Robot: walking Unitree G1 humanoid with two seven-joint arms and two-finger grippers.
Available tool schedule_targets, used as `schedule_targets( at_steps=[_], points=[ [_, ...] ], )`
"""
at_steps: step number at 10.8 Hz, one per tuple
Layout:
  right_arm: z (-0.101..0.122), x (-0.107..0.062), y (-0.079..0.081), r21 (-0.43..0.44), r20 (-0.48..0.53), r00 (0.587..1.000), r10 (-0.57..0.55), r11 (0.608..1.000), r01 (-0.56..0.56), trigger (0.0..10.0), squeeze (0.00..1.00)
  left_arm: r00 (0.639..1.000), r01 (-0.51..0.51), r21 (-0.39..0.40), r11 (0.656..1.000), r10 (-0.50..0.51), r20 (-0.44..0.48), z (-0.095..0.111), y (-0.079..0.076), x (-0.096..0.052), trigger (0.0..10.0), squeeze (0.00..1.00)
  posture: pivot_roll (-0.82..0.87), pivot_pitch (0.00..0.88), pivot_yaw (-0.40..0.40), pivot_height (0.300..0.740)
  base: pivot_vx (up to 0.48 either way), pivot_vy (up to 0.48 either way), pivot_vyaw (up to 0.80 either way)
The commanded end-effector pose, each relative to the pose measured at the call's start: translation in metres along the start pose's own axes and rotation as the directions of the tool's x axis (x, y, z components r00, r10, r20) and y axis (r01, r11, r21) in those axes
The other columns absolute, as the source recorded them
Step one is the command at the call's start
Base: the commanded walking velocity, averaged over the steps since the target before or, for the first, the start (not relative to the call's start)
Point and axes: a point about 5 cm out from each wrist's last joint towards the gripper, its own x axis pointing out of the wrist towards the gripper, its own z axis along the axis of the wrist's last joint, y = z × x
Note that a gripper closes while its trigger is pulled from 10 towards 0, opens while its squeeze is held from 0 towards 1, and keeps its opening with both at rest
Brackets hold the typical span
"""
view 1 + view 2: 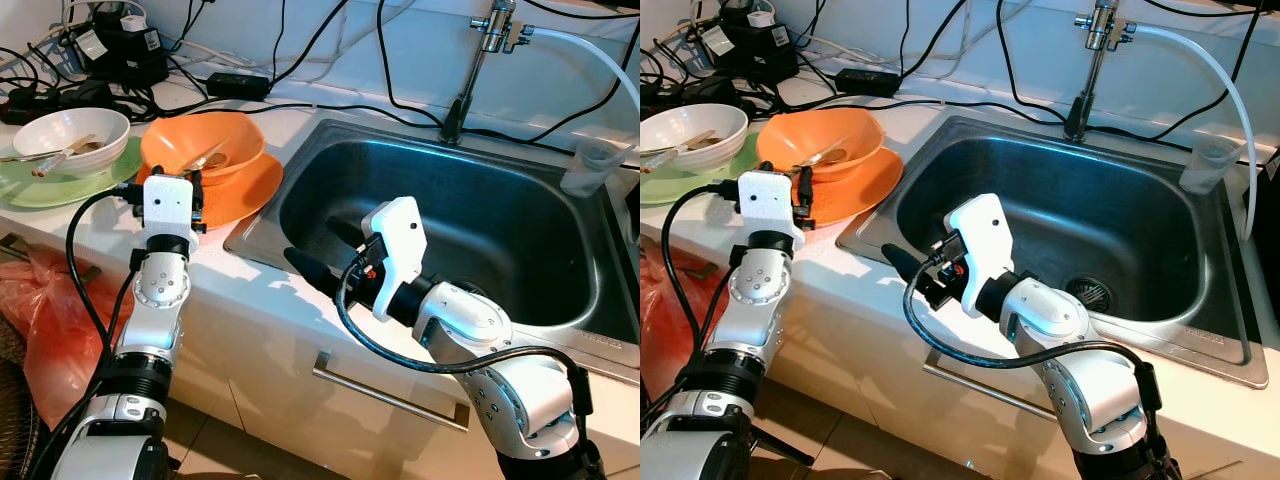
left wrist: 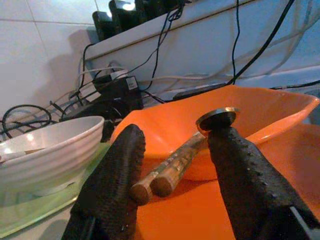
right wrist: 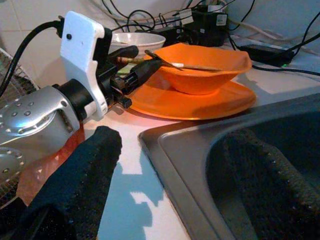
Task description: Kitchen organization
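An orange bowl sits on an orange plate on the counter left of the sink. A pair of wooden chopsticks and a metal spoon rest in the bowl, their handles sticking out over its rim. My left gripper is open at the bowl's near side, with the chopstick ends between its fingers but untouched. My right gripper is open and empty over the sink's front left corner, pointing toward the orange dishes.
A white bowl with utensils stands on a green plate at the far left. Cables and power adapters crowd the back of the counter. A faucet and a plastic cup stand behind the sink. A red bag hangs below.
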Motion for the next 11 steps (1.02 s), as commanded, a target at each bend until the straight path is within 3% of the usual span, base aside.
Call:
schedule_targets(
  at_steps=[1, 3, 4, 5, 11],
  points=[
    [0.0035, -0.0005, 0.0014, -0.008, 0.012, 1.0, 0.003, 1.0, -0.003, 10.0, 0.0, 1.0, 0.015, 0.023, 1.0, -0.016, 0.026, 0.0056, -0.0015, 0.0043, 10.0, 0.0, -0.06, 0.0, 0.003, 0.74, 0.0, 0.0, 0.0],
    [0.0036, -0.0003, 0.0017, -0.007, 0.013, 1.0, 0.003, 1.0, -0.003, 10.0, 0.0, 0.999, 0.02, 0.021, 1.0, -0.02, 0.024, 0.0052, -0.0014, 0.0045, 9.9, 0.0, -0.06, 0.0, 0.003, 0.74, 0.0, 0.0, 0.0],
    [0.0036, -0.0004, 0.0018, -0.007, 0.013, 1.0, 0.003, 1.0, -0.003, 10.0, 0.0, 0.999, 0.026, 0.015, 1.0, -0.026, 0.024, 0.005, -0.0017, 0.0046, 1.6, 0.0, -0.06, 0.0, 0.004, 0.74, 0.0, 0.0, 0.0],
    [0.0036, -0.0004, 0.0017, -0.007, 0.012, 1.0, 0.002, 1.0, -0.002, 10.0, 0.0, 0.999, 0.029, 0.011, 1.0, -0.029, 0.025, 0.0052, -0.0018, 0.0047, 0.0, 0.0, -0.06, 0.0, 0.003, 0.74, 0.0, 0.0, 0.0],
    [0.0035, -0.0003, 0.0018, -0.007, 0.013, 1.0, 0.002, 1.0, -0.002, 10.0, 0.0, 0.999, 0.036, 0.007, 0.999, -0.036, 0.029, 0.0055, -0.0017, 0.005, 0.0, 0.0, -0.06, 0.0, 0.005, 0.74, 0.0, 0.0, 0.0]
  ],
)
